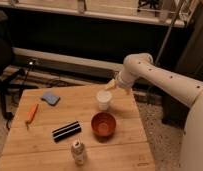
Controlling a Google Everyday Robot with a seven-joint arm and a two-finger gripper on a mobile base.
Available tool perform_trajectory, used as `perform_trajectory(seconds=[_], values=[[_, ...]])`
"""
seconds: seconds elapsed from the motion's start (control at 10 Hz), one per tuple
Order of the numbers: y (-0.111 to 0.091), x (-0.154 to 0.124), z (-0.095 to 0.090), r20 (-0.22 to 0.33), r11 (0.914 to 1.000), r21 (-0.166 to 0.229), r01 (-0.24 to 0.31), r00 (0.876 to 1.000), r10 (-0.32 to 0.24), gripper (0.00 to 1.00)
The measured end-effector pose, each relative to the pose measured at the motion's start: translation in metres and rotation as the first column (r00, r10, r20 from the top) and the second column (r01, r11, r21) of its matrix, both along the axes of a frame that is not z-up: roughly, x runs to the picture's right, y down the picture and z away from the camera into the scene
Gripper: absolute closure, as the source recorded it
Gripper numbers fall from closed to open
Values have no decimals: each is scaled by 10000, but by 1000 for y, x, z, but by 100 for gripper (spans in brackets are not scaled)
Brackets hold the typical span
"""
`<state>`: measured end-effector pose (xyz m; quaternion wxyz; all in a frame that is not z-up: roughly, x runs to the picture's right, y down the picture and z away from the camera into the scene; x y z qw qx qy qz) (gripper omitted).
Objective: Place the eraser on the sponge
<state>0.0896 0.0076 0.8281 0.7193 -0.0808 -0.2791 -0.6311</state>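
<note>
Black with a white stripe, the one eraser [66,131] lay near-centre, well apart from the one sponge [50,97] at far left. My gripper [111,85] hung beside the single white cup [104,99]; it was open. Swinging across, I judged, could topple that cup or clip the one red bowl [103,124].

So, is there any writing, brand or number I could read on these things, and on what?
No text can be read here.
Label on the small grey can near the wooden table front edge: too blurred.
The dark mark at the table's front right corner: too small.
The robot's pincer, near the white cup: no lettering visible.
</note>
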Motion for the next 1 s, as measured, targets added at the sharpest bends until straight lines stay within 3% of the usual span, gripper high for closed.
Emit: perform_trajectory(seconds=[1.0], values=[[1,-1,-1,75,9998,83,171,9998,-172,20]])
